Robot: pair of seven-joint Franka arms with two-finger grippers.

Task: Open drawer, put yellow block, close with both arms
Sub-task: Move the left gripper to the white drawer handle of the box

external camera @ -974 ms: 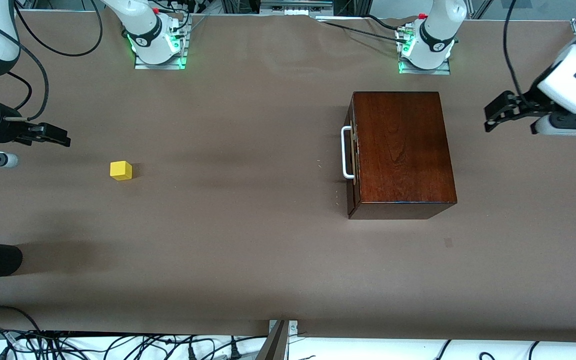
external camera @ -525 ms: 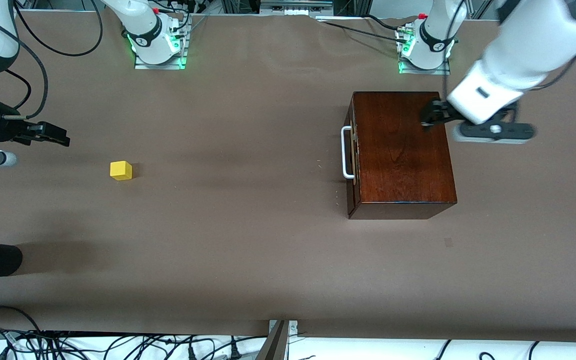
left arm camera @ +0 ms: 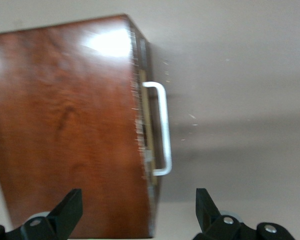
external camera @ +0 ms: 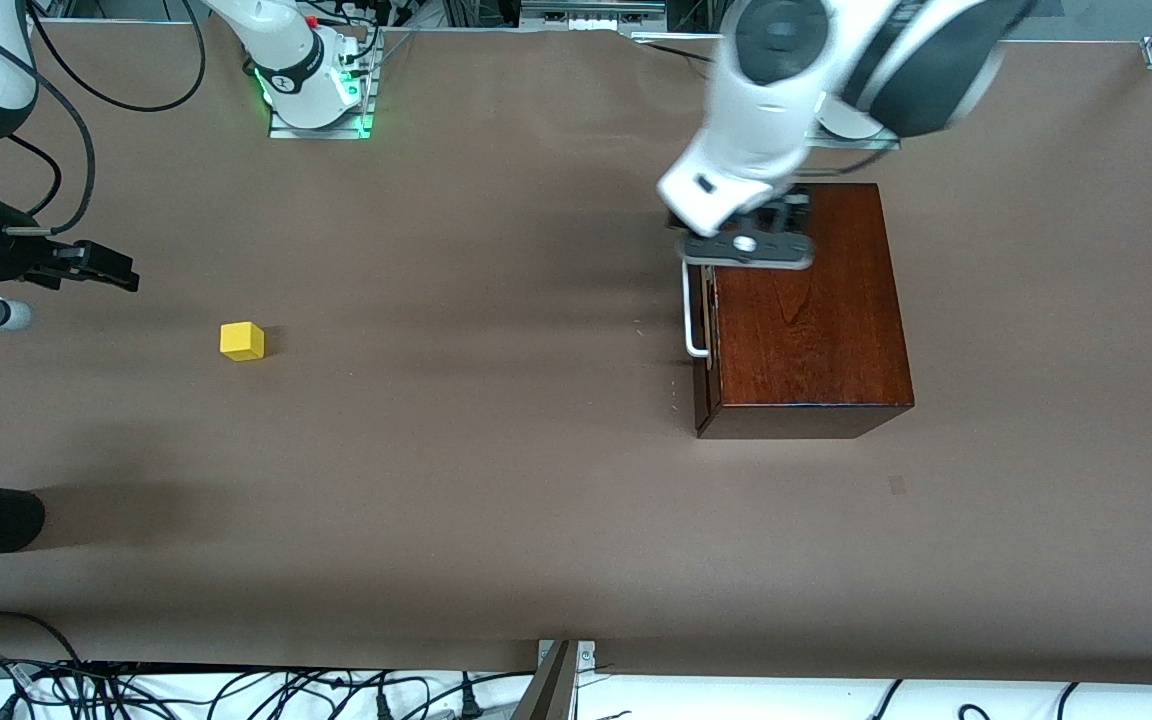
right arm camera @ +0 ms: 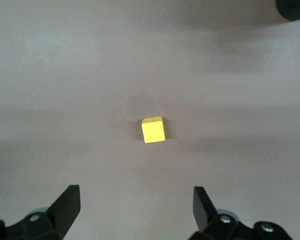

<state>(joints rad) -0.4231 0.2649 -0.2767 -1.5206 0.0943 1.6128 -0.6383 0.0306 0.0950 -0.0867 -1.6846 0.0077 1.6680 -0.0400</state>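
Left gripper (left arm camera: 137,212) hung spread and empty over the box's handle corner; the drawer (external camera: 704,330) sat closed.

In the front view's upper right, the left arm bent down from its base over the wooden box (external camera: 806,310), with the white handle (external camera: 693,305) just below its wrist. The yellow block (external camera: 242,341) lay alone at centre-left, with bare brown table (external camera: 486,480) all round. The right gripper (external camera: 101,266) waited at the frame's left edge, fingers apart and empty, above the block in the picture.
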